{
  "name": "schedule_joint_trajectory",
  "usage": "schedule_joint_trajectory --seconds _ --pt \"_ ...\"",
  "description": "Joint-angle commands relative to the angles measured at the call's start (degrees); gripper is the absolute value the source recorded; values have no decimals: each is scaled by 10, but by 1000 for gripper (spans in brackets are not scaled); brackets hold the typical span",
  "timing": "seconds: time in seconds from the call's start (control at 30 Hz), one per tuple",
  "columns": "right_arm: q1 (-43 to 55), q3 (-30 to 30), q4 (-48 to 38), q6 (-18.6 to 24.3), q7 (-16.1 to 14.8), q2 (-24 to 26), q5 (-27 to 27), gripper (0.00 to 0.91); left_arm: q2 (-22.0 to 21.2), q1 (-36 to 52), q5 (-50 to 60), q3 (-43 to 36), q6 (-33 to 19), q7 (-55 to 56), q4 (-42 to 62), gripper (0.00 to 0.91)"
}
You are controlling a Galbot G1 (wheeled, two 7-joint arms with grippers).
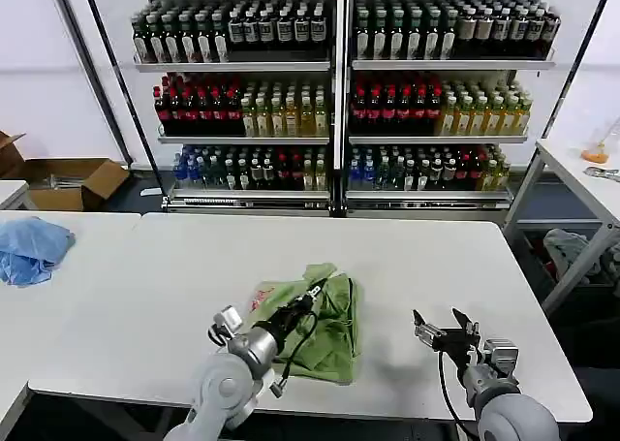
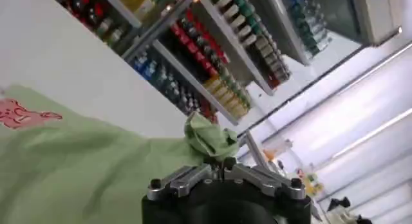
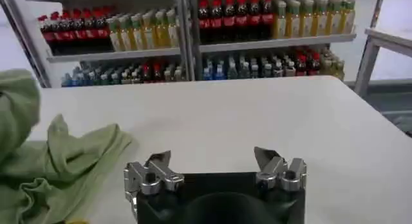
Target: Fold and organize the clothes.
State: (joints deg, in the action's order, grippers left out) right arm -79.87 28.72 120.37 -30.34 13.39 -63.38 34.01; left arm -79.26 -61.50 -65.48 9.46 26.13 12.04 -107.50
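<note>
Head view: left claw (image 1: pixel 312 293) over the middle of the T-shirt (image 1: pixel 329 330), clenched on a bunched pinch of green cloth; the left wrist view shows the fabric gathered between its tips. Right claw (image 1: pixel 443 329) hovers low over bare counter (image 1: pixel 436 257), well right of the shirt, fingers spread, holding nothing. Shirt lies near-centre on the counter, crumpled in a rough heap, print (image 1: pixel 262 300) partly showing at left. Judgement: folding barely begun; flattening, folds and placement remain.

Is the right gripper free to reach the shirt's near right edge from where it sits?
Probably yes: the right gripper is open over bare table beside the T-shirt, with nothing between them. The left gripper pinches a fold.
</note>
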Motion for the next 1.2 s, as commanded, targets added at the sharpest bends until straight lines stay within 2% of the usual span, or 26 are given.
schedule_joint_trajectory --seconds 0.03,0.27,0.47,0.63,0.8,1.0,1.2 --pt "0 0 -2 1 -1 0 0 907 -24 30 51 -40 -2 -13 50 907" --pt "5 -2 -5 1 -1 2 0 907 0 5 63 -45 3 -35 -13 907" --pt "10 -6 -8 1 -1 2 1 907 26 -28 75 18 -11 -21 -54 907" --pt "13 -12 -9 1 -1 0 0 907 61 -60 215 88 -39 -12 -49 907" --pt "15 -15 -10 2 -1 -1 -2 907 86 -89 288 119 -62 2 -16 907" --pt "13 -18 -7 2 0 -1 -4 907 86 -98 354 120 -71 13 19 907" --pt "7 -13 -3 1 0 1 -4 907 78 -101 326 102 -40 -1 26 907"
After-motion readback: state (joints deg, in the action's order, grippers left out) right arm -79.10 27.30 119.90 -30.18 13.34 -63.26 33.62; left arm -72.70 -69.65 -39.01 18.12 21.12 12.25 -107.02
